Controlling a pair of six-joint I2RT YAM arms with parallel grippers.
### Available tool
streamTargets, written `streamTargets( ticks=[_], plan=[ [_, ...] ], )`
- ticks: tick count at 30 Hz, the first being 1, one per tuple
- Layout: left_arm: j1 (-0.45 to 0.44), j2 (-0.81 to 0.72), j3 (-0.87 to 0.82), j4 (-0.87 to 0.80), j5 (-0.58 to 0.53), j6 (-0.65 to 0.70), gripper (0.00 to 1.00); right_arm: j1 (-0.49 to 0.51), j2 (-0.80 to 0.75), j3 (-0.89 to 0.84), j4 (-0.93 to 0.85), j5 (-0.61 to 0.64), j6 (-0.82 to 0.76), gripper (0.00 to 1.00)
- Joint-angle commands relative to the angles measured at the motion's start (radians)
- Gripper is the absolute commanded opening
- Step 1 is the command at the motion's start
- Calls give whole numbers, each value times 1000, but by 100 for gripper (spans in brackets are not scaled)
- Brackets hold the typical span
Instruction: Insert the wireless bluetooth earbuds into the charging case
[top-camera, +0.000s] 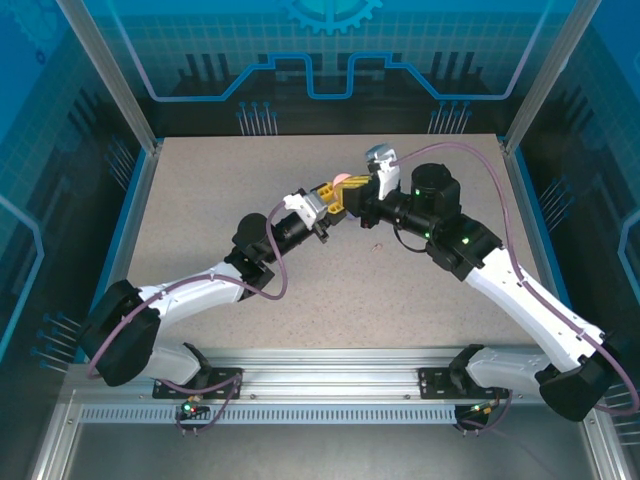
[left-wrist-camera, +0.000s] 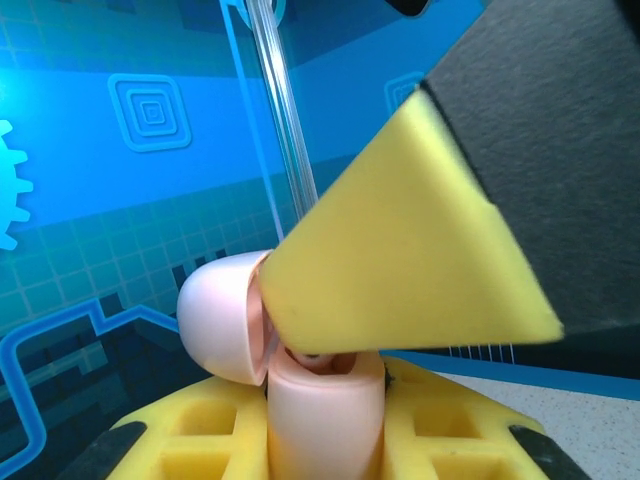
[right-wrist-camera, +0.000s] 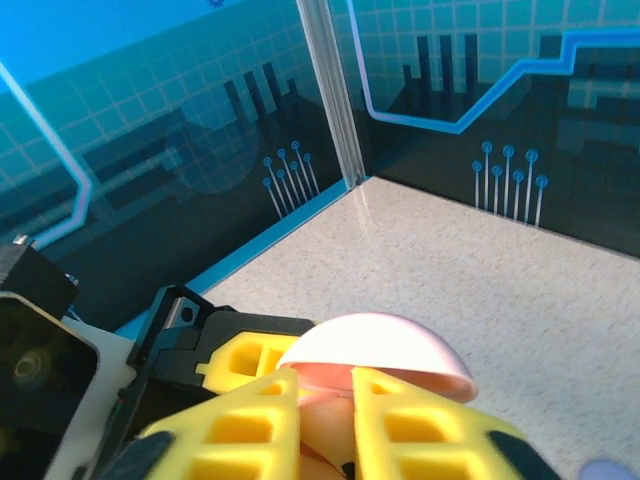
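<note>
Presently, item one: charging case (top-camera: 340, 179), pale pink, lid (left-wrist-camera: 220, 315) hinged back. It is clamped by its body in the left gripper (top-camera: 336, 197) and held off the table (top-camera: 200, 220) at the centre of the top view, mouth turned toward the other arm, presumably to present a steady, open target for loading. Item two: right gripper (right-wrist-camera: 350, 385), yellow fingers (right-wrist-camera: 420, 430) nearly together with a thin slit between them, tips at the case mouth, bottom centre of its wrist view. Whether they pinch an earbud, or one already lies inside, cannot be told, since the fingers cover the opening.
</note>
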Motion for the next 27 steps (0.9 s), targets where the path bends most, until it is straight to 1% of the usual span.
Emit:
streamTargets(
  ticks=[1, 3, 6, 8, 9, 11, 13, 18, 22, 25, 27],
  plan=[
    [-2, -20, 33, 45, -14, -28, 0, 3, 0, 31, -84, -26, -16, 32],
    [-1, -17, 32, 42, -16, -33, 0, 2, -7, 44, -85, -10, 2, 39],
    [0, -14, 27, 40, -23, -35, 0, -2, -18, 91, -106, -3, 40, 46],
    [-1, -12, 18, 47, -36, -36, 0, -9, -24, 156, -161, -4, 77, 57],
    [-2, -11, 12, 52, -43, -36, 0, -13, -29, 186, -190, -14, 87, 60],
    [0, -10, -2, 66, -57, -35, 0, -22, -50, 238, -252, 20, 125, 69],
    [1, -14, -19, 84, -68, -35, 0, -40, -76, 267, -304, 75, 174, 73],
    [9, -40, -62, 98, -94, -35, 0, -113, -114, 271, -471, 254, 362, 75],
    [20, -65, -98, 109, -113, -50, 0, -148, -67, 201, -611, 401, 528, 74],
    [28, -90, -122, 109, -121, -62, 0, -156, -4, 100, -631, 452, 649, 72],
    [32, -111, -142, 110, -126, -65, 0, -157, 67, 47, -630, 462, 735, 71]
  ],
)
